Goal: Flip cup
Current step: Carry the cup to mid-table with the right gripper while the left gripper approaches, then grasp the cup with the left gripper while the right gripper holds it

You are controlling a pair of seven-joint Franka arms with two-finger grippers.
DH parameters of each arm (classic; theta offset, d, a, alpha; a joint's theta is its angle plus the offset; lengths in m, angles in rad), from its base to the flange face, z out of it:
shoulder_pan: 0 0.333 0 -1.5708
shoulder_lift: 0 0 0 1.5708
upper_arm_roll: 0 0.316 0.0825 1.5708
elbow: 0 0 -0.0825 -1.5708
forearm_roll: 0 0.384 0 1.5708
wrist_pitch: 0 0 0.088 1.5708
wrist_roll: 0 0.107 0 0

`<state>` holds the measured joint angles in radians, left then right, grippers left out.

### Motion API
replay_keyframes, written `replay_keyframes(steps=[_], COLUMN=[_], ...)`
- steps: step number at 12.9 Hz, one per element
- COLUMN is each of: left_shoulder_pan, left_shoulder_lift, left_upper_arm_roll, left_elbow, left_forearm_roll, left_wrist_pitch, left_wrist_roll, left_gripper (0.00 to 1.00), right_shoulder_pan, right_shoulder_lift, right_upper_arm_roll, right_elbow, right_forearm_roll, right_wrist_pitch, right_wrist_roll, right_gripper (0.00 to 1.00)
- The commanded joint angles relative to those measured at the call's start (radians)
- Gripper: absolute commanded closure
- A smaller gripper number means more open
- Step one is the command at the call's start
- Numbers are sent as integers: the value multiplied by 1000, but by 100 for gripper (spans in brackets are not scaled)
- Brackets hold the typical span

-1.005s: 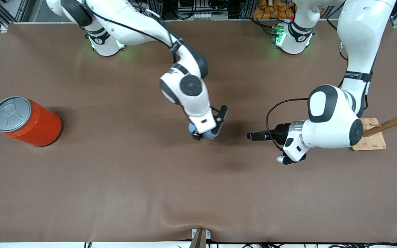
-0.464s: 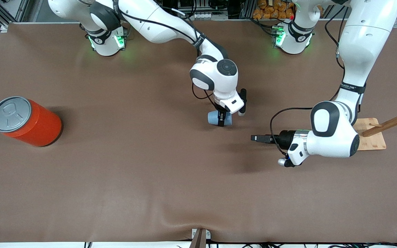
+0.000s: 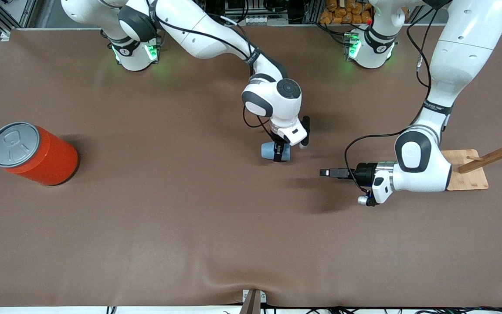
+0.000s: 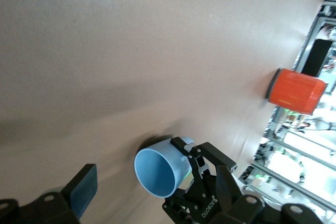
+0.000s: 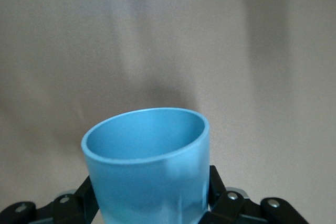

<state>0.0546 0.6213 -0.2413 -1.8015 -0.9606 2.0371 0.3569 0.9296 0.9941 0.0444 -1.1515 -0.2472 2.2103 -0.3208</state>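
The light-blue cup (image 3: pixel 270 150) is held on its side, low over the middle of the table. My right gripper (image 3: pixel 281 153) is shut on it, with its black fingers (image 5: pixel 73 205) on either side of the cup's wall (image 5: pixel 149 182). The cup's mouth (image 4: pixel 156 174) faces my left gripper (image 3: pixel 329 172). That gripper is open and empty. It hangs level over the table, a short way from the cup toward the left arm's end. One blue-padded finger (image 4: pixel 84 195) shows in the left wrist view.
A large orange can (image 3: pixel 33 153) with a grey lid stands near the right arm's end of the table; it also shows in the left wrist view (image 4: pixel 294 90). A wooden peg stand (image 3: pixel 469 170) sits at the left arm's end.
My right gripper has carried the cup toward the left arm's end and away from the front camera, lowering it. The left hand has shifted slightly.
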Motion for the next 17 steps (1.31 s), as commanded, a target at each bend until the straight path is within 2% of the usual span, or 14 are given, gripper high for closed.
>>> replay_keyframes(steps=[1,4,7,10,15,17], left_shoulder_pan=[-2,1,4,1,-12,-18], left_shoulder_lift=[-40,-40,-69,-95,-91,-81], left_upper_arm_roll=[-9,-9,-10,-47,-55,-59], left_elbow=[-107,-169,-203,-257,-285,-294], left_forearm_roll=[-123,-251,-262,-360,-365,-371], left_wrist_pitch=[70,78,78,78,78,78], left_wrist_roll=[97,246,260,263,289,289], left_gripper=[0,0,0,0,0,4], right_shoulder_pan=[9,8,5,6,-11,-67], right_shoulder_lift=[29,14,-46,-113,-234,-310], right_upper_arm_roll=[-5,-5,-5,0,20,14], right_elbow=[36,35,-28,-62,-60,-59], right_forearm_roll=[-30,-29,-26,-23,2,60], right_wrist_pitch=[-3,-9,-18,-88,-208,-277], right_wrist_roll=[34,32,23,20,26,26], right_gripper=[0,0,0,0,0,0])
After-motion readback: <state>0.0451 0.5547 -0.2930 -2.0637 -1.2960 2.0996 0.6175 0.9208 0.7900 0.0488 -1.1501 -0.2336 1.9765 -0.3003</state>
